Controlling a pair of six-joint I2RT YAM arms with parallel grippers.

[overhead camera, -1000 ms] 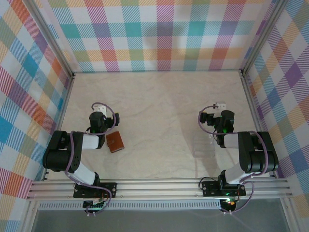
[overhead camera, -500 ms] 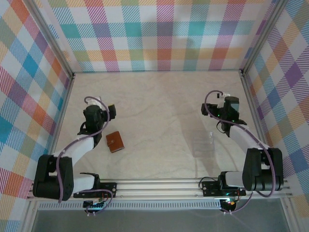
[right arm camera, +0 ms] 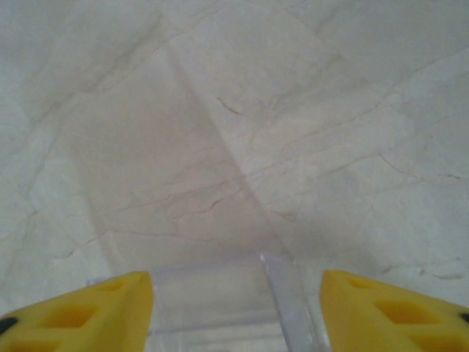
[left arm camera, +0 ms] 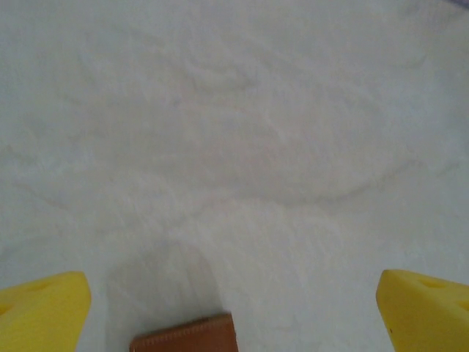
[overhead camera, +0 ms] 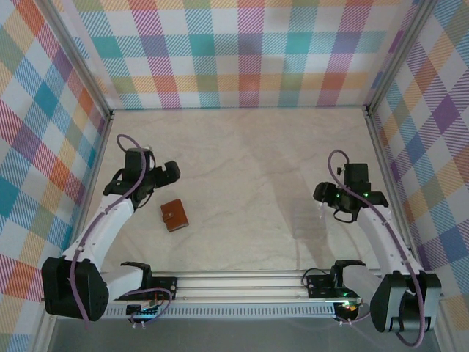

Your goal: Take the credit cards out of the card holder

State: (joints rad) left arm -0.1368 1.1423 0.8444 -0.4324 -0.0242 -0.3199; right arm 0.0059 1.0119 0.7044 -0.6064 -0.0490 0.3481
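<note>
The card holder [overhead camera: 174, 215], a tan-brown leather wallet, lies folded shut on the pale table left of centre. The credit cards are hidden. My left gripper [overhead camera: 169, 173] hovers just behind the card holder. In the left wrist view its yellow fingers [left arm camera: 40, 312] stand wide open, and a corner of the card holder [left arm camera: 185, 337] shows at the bottom edge between them, untouched. My right gripper [overhead camera: 324, 198] is on the right side of the table. Its jaws [right arm camera: 238, 308] stand apart over a clear plastic box [right arm camera: 220, 297], gripping nothing.
The clear plastic box [overhead camera: 306, 221] sits faintly visible in front of the right gripper. Plaid walls [overhead camera: 242, 51] close in the table on the back, left and right. An aluminium rail [overhead camera: 242, 284] runs along the near edge with both arm bases.
Both arms have unfolded away from their bases. The left gripper shifted toward the back of the wallet. The right gripper swung out, came back over the clear box, and its jaws narrowed.
</note>
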